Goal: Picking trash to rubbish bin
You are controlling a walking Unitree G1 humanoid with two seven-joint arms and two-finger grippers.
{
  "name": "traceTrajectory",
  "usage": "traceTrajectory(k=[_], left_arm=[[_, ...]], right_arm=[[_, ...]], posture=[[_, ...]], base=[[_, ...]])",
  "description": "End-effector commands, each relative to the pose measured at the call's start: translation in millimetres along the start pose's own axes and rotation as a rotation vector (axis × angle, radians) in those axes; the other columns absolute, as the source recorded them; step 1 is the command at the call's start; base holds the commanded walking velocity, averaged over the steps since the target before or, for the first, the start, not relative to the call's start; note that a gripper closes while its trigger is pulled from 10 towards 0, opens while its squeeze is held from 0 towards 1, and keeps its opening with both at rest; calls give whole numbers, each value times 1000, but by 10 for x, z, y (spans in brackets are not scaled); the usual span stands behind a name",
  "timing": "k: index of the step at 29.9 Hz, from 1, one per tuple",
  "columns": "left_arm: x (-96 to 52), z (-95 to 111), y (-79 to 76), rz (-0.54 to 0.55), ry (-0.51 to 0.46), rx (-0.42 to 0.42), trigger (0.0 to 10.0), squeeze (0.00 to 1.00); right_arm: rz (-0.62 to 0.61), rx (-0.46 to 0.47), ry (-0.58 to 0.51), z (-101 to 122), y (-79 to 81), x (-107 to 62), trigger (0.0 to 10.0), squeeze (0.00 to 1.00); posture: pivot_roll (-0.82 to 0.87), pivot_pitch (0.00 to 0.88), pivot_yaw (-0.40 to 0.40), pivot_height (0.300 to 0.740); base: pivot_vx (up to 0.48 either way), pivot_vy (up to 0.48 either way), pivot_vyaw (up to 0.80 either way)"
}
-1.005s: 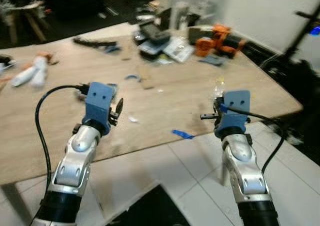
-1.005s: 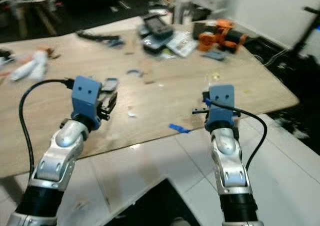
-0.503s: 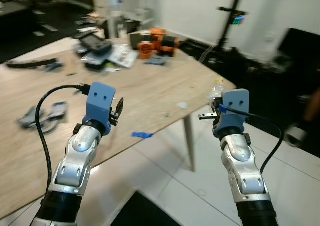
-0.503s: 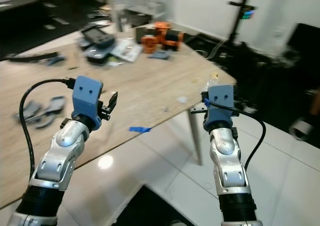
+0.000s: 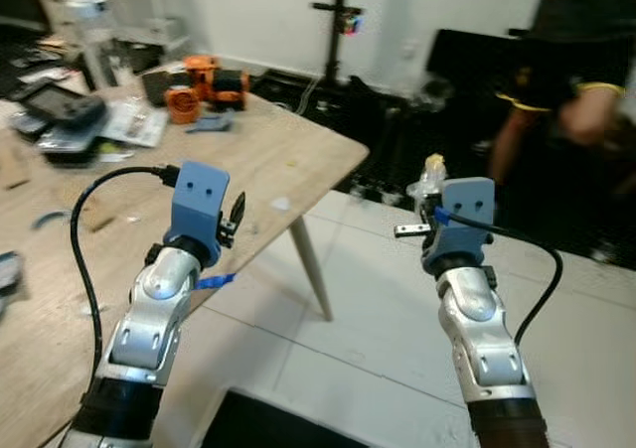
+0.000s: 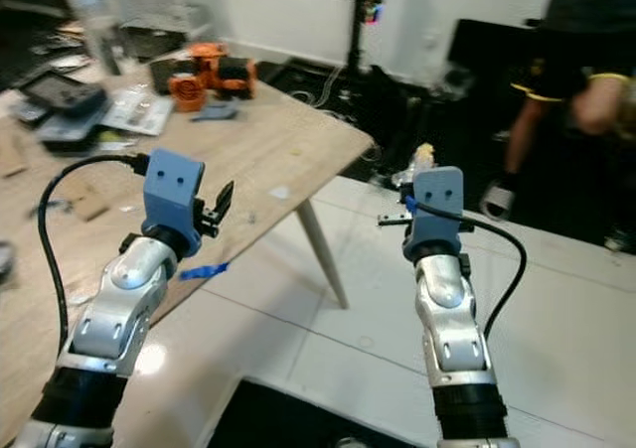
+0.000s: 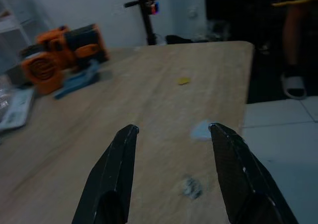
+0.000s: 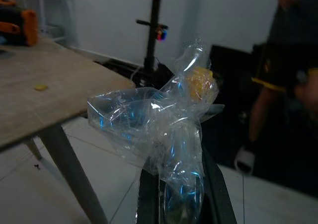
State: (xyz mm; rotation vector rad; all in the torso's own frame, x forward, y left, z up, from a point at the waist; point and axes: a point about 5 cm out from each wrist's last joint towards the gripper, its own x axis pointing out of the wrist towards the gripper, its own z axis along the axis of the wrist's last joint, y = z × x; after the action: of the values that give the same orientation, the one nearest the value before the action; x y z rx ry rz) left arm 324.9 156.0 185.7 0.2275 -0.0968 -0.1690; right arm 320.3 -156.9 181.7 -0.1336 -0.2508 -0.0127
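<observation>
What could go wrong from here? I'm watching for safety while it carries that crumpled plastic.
1. A person stands close ahead on the right; walking on could bring the right gripper into them.
2. The fingers pinch only the bottom of the crumpled plastic, so it may slip out.
3. The open left gripper hangs over the table near its corner and could clip it in a turn.

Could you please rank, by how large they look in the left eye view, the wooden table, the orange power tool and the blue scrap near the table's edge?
1. wooden table, by far the largest.
2. orange power tool, though it sits farther from the camera, so it looks smaller than it is.
3. blue scrap, a thin sliver.
</observation>
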Motion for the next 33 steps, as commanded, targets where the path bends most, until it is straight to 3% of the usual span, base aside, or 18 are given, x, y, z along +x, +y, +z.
traceTrajectory(k=[1,33], left_arm=[[-12,-37,2,6,13,0,10000,0],[10,-52,26,30,19,-13,10000,0]], right_arm=[[-7,8,26,-71,-14,-26,10000,0],[-19,59,70,-169,15,-62,10000,0]], posture=[[-17,134,32,740],[-23,149,28,740]], base=[[0,0,-800],[0,0,-800]])
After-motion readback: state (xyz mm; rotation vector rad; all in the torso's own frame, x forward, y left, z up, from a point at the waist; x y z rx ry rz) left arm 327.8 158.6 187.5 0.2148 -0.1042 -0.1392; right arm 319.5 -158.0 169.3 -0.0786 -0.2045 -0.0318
